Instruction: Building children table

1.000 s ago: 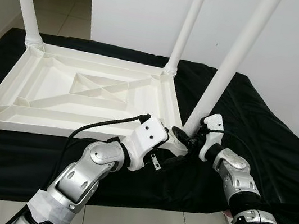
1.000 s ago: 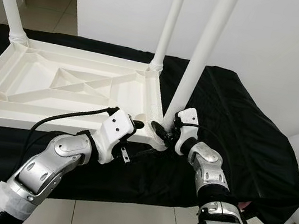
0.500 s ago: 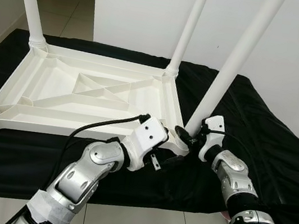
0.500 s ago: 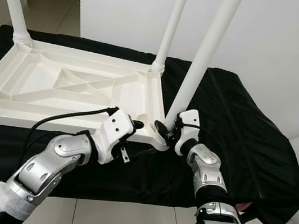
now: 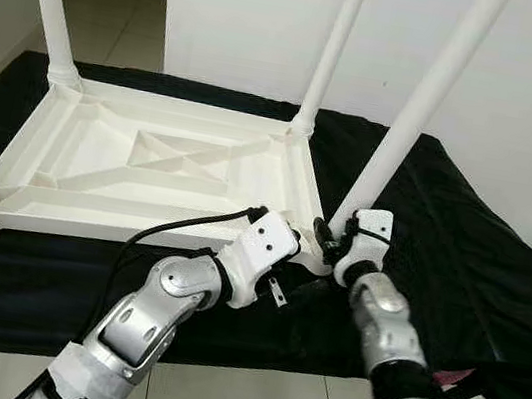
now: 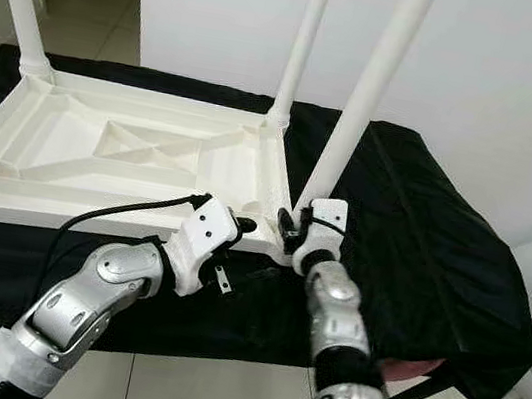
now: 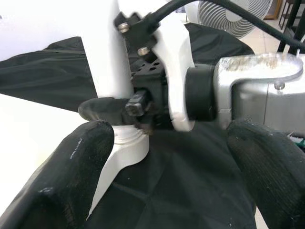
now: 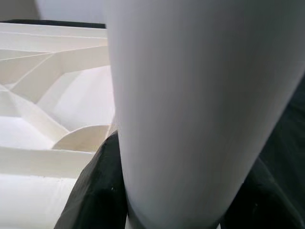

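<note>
One upturned tabletop (image 5: 149,171), four legs (image 5: 417,107), one black cloth (image 5: 480,254).

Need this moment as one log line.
step: fitting near-right leg | right gripper: shut on leg at its base | left gripper: open beside that corner | tabletop: upside down on black cloth

no text, label, brand, number or sign could be read anywhere in these views.

Black-draped surface (image 5: 462,241), upturned white table (image 5: 160,168) on it
</note>
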`<state>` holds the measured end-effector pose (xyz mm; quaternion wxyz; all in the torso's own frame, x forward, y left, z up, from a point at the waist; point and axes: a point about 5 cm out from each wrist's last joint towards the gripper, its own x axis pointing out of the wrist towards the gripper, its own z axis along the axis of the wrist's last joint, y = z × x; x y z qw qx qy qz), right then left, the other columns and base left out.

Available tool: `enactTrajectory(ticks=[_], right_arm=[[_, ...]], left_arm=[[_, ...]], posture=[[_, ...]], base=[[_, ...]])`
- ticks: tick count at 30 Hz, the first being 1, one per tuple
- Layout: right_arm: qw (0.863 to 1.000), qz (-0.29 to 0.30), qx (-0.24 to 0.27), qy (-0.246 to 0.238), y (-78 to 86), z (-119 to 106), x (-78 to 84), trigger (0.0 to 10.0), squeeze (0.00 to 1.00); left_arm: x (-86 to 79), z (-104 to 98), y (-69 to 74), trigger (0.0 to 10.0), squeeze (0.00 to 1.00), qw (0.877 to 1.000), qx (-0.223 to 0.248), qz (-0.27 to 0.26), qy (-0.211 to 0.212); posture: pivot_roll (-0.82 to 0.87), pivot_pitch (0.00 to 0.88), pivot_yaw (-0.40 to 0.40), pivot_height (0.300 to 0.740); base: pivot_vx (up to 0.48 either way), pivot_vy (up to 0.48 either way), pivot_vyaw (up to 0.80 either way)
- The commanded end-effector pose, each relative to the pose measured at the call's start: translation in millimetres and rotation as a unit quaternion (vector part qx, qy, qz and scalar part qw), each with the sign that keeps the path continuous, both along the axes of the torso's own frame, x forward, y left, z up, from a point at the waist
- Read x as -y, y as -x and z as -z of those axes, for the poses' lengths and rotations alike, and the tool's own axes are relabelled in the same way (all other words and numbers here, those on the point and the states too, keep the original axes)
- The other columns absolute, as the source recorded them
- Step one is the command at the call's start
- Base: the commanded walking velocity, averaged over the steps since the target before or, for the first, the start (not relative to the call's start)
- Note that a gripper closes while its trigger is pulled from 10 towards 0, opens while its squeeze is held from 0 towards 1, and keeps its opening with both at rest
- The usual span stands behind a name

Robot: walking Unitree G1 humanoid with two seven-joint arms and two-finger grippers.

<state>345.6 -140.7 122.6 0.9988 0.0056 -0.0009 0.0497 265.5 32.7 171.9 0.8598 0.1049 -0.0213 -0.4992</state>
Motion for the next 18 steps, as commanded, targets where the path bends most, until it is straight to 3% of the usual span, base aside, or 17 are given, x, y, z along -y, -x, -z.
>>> enactTrajectory(ticks=[1, 3, 6, 12, 13, 14, 17, 18], right_arm=[[0.996, 0.076, -0.034, 0.011, 5.6, 13, 12.9, 0.0, 0.00], [0.992, 0.120, -0.037, 0.004, 9.0, 14, 8.5, 0.0, 0.00], [0.990, 0.137, -0.034, 0.007, 11.3, 11, 3.4, 0.0, 0.00], [0.991, 0.134, -0.028, 0.003, 11.9, 8, 4.7, 0.0, 0.00], [0.991, 0.132, -0.028, -0.008, 12.4, 6, 8.2, 8.4, 0.00], [0.990, 0.137, -0.031, -0.007, 13.3, 6, 8.9, 10.0, 0.00], [0.990, 0.136, -0.028, -0.004, 14.3, 4, 8.4, 10.0, 0.00], [0.991, 0.134, -0.022, -0.005, 15.0, 2, 7.5, 10.0, 0.75]], left_arm=[[-0.4, 1, 0.0, 10.0, 0.00, 1.000, 0.001, -0.021, -0.001], [-0.3, 1, 0.4, 10.0, 0.00, 1.000, 0.001, -0.022, 0.000], [0.2, 1, 0.7, 10.0, 0.00, 1.000, 0.001, -0.023, 0.001], [0.6, 1, 0.8, 10.0, 0.00, 1.000, 0.000, -0.023, 0.001], [0.4, 1, 0.9, 10.0, 0.00, 1.000, 0.000, -0.024, 0.002], [0.3, 1, 1.0, 10.0, 0.00, 1.000, 0.000, -0.025, 0.002], [-0.1, 2, 0.8, 10.0, 0.00, 1.000, 0.000, -0.026, 0.002], [-0.2, 2, 0.9, 10.0, 0.00, 1.000, 0.000, -0.026, 0.002]], posture=[[0.00, 0.000, -0.102, 0.740], [0.00, 0.000, -0.102, 0.740], [0.00, 0.000, -0.104, 0.740], [0.00, 0.000, -0.109, 0.740], [0.00, 0.000, -0.109, 0.740], [0.00, 0.000, -0.109, 0.740], [0.00, 0.000, -0.109, 0.740], [0.00, 0.000, -0.109, 0.740]], base=[[0.000, 0.000, 0.00], [0.000, 0.000, 0.00], [0.000, 0.000, 0.00], [0.000, 0.000, 0.00], [0.000, 0.000, 0.00], [0.000, 0.000, 0.00], [0.000, 0.000, 0.00], [0.000, 0.000, 0.00]])
